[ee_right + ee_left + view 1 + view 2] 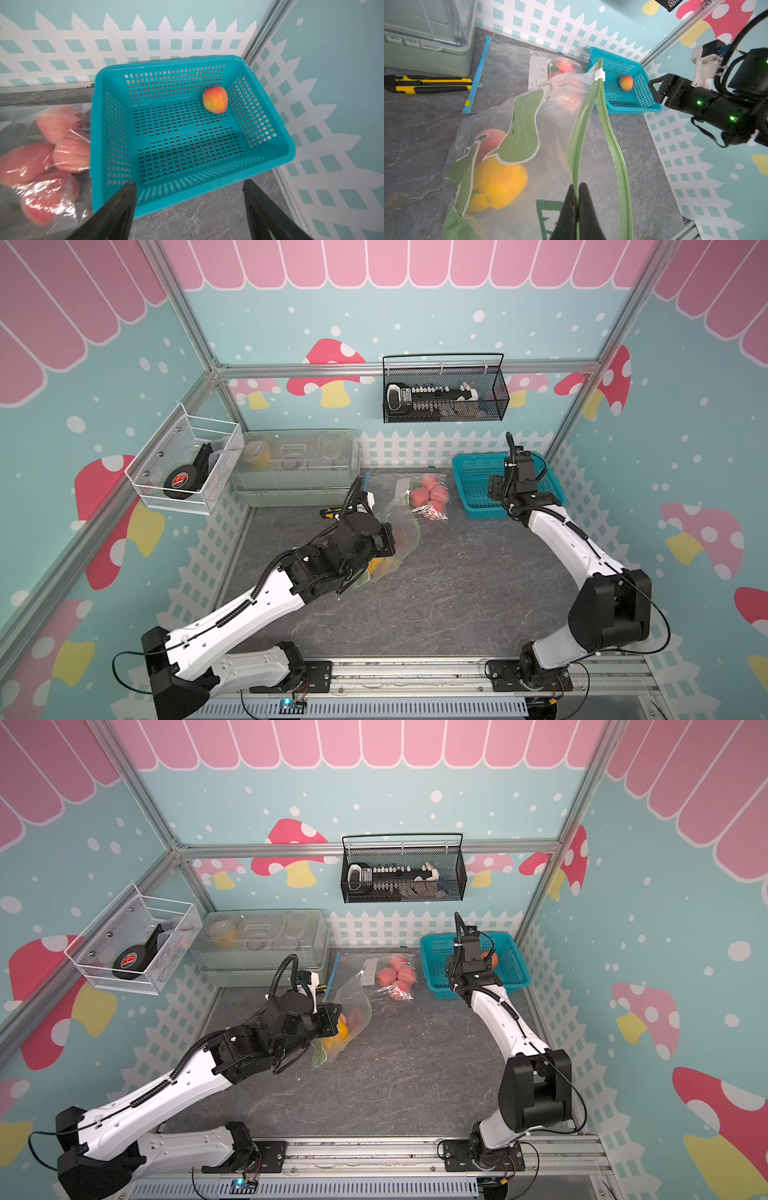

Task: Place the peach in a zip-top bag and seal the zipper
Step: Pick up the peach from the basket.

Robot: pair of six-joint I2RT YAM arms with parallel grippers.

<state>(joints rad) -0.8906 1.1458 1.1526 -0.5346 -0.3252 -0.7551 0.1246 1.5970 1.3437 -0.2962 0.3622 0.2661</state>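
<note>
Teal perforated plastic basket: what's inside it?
One small orange-red peach against the teal basket's wall; nothing else shows. In both top views, the right arm covers much of it.

**Peach [215, 99] in the basket [473, 485], bags to its left**

The basket stands at the table's [436, 593] back right corner, and the peach lies in it near its right wall. Just left of the basket lies a bag of fruit [428, 497]. Further left and nearer the front is the zip-top bag [353, 1006], with fruit inside and its zipper rim pinched in the left gripper [577, 187]. Behind it to the left lies a knife [429, 84], in front of a lidded box [295, 464]. The right gripper [189, 182] hangs above the basket's front part.
</note>
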